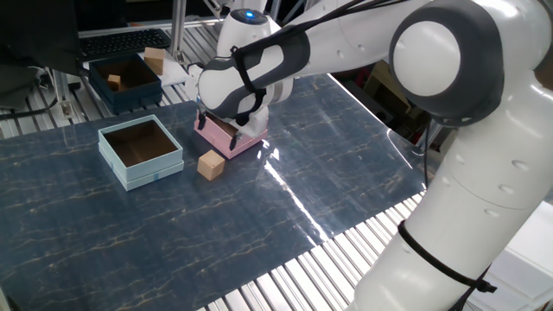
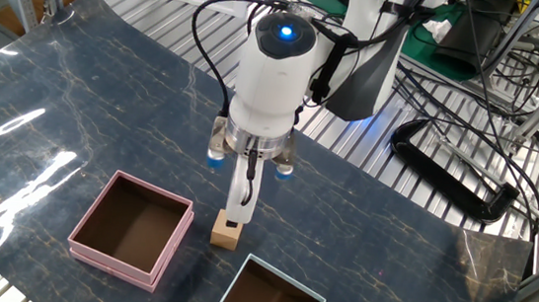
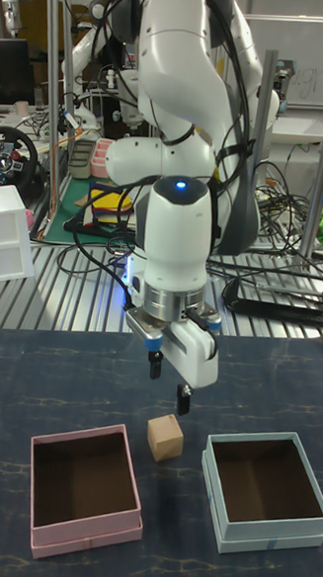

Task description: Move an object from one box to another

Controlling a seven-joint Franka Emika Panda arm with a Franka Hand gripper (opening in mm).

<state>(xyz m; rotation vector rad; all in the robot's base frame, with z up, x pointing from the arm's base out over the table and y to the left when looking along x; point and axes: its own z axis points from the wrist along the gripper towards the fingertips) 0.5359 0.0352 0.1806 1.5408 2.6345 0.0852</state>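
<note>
The object, a small tan wooden cube (image 3: 165, 435) (image 2: 226, 233) (image 1: 210, 164), rests on the table mat between the two boxes, inside neither. The pink box (image 3: 84, 490) (image 2: 133, 229) (image 1: 226, 138) shows a bare brown inside. So does the light blue box (image 3: 267, 490) (image 2: 267, 298) (image 1: 140, 151). My gripper (image 3: 170, 384) (image 2: 234, 215) (image 1: 223, 130) hangs just above the cube, pointing down. It is open and its fingers hold nothing. In one fixed view the hand hides part of the pink box.
A dark navy box (image 1: 125, 82) with a small wooden block in it stands on the metal slats at the back left. Slatted metal edges (image 2: 368, 156) border the mat. Cables (image 2: 465, 180) lie beyond the mat. A white drawer unit (image 3: 8, 231) stands at the left.
</note>
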